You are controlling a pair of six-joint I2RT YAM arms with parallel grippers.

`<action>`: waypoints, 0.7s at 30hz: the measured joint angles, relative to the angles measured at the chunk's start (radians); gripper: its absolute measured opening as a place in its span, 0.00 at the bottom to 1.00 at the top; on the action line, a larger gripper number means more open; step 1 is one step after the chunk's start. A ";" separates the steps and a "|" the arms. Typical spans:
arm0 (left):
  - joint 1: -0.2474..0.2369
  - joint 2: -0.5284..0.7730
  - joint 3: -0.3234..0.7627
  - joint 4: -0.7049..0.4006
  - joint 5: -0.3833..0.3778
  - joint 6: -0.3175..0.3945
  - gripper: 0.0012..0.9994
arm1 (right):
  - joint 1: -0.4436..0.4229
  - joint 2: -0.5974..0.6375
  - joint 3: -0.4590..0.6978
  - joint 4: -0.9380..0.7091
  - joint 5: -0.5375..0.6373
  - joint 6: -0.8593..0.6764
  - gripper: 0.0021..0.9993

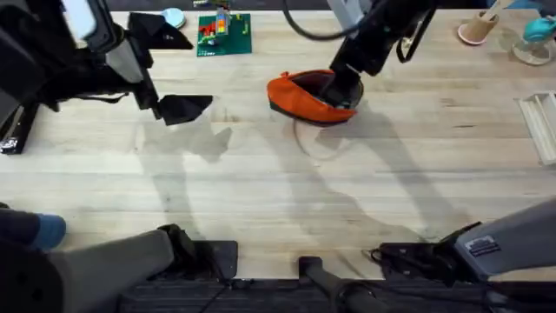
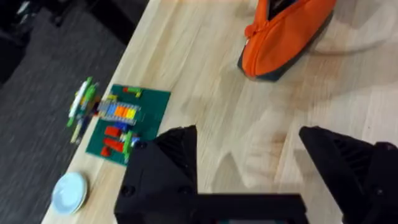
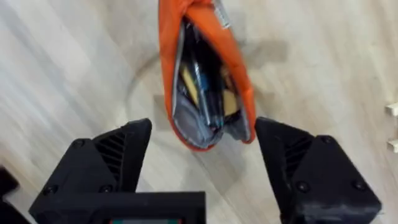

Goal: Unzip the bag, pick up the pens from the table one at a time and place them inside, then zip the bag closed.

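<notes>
Overhead, the right gripper (image 1: 346, 85) hides the bag's (image 1: 304, 96) mouth; its wrist view shows pens (image 3: 205, 87) inside, fingers wide; the left gripper (image 2: 249, 162) is wide too.

Bright, soft shadows, blurred edges

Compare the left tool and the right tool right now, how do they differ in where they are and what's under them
The right tool hangs directly over the open bag, which lies between its spread fingers in its wrist view; the left tool hovers off to the side of the bag over bare table. The right arm reaches across toward the table's middle, while the left tool sits nearer the green brick plate. Both are open and hold nothing.
</notes>
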 joint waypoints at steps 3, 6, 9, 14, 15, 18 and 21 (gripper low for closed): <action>-0.020 0.052 0.000 0.034 0.024 0.000 0.99 | 0.000 0.000 0.049 0.002 0.000 0.061 1.00; -0.037 0.103 0.000 0.072 0.053 0.000 0.99 | 0.000 0.000 0.119 0.005 -0.001 0.137 1.00; -0.051 0.146 0.000 0.096 0.079 0.000 0.99 | 0.000 0.000 0.178 0.008 -0.002 0.196 1.00; -0.068 0.195 0.000 0.103 0.105 0.000 0.99 | 0.000 -0.004 0.221 0.006 -0.004 0.242 1.00; -0.070 0.199 0.000 0.103 0.109 0.000 0.99 | 0.000 -0.004 0.222 0.003 -0.004 0.246 1.00; -0.071 0.203 0.000 0.103 0.113 0.000 0.99 | 0.000 -0.005 0.222 -0.017 -0.010 0.253 1.00; -0.071 0.204 0.000 0.103 0.114 0.000 0.99 | 0.000 -0.005 0.222 -0.029 -0.024 0.257 1.00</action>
